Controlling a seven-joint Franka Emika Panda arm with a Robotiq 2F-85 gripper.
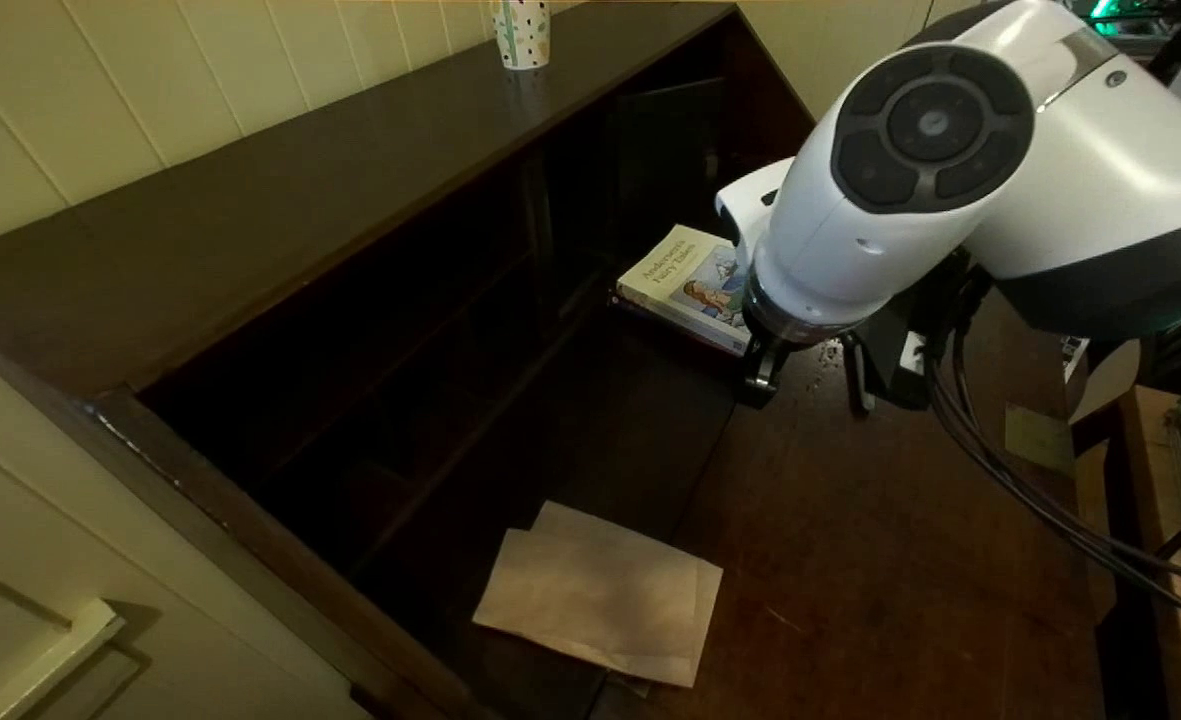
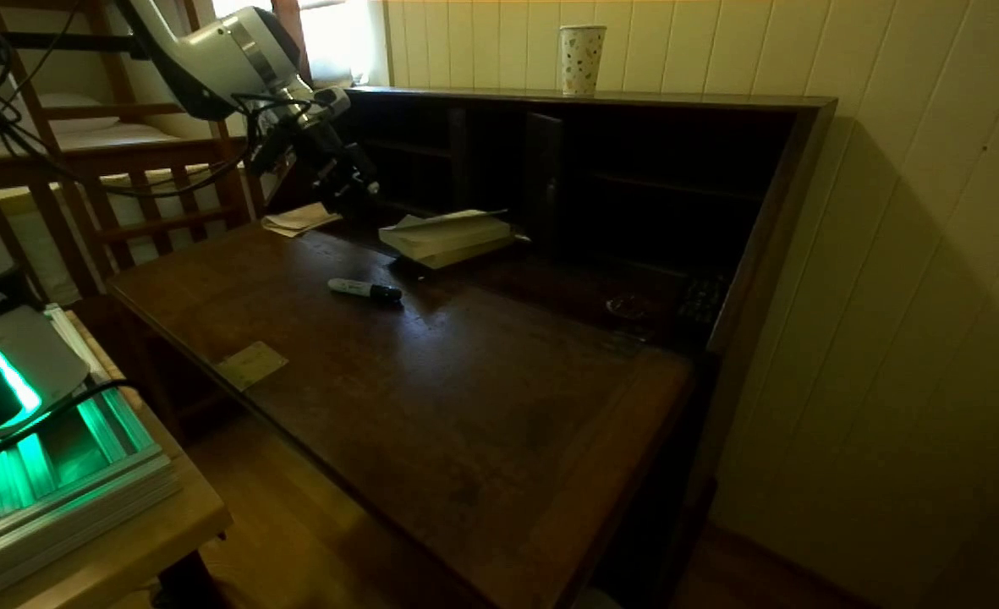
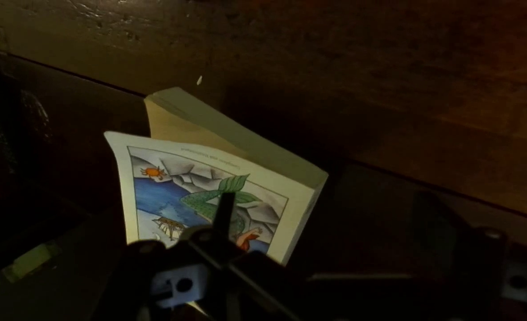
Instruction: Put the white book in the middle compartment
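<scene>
The white book (image 1: 685, 275) lies flat on the desk in front of the shelf. Its cover is pale with a blue-green picture and lifts away from the pages along an edge, as the wrist view shows (image 3: 201, 174). It also shows in an exterior view (image 2: 444, 238). My gripper (image 1: 810, 398) is open and empty, above the desk beside the book. In the wrist view (image 3: 328, 200) a finger overlaps the cover and the other finger is past the book's edge. The middle compartment (image 2: 499, 161) is dark, between a divider and an open door.
The open dark door (image 2: 544, 182) stands out from the shelf near the book. Pale paper sheets (image 1: 600, 590) lie on the desk. A marker (image 2: 364, 289) lies near the book. A spotted cup (image 2: 582, 59) stands on the shelf top.
</scene>
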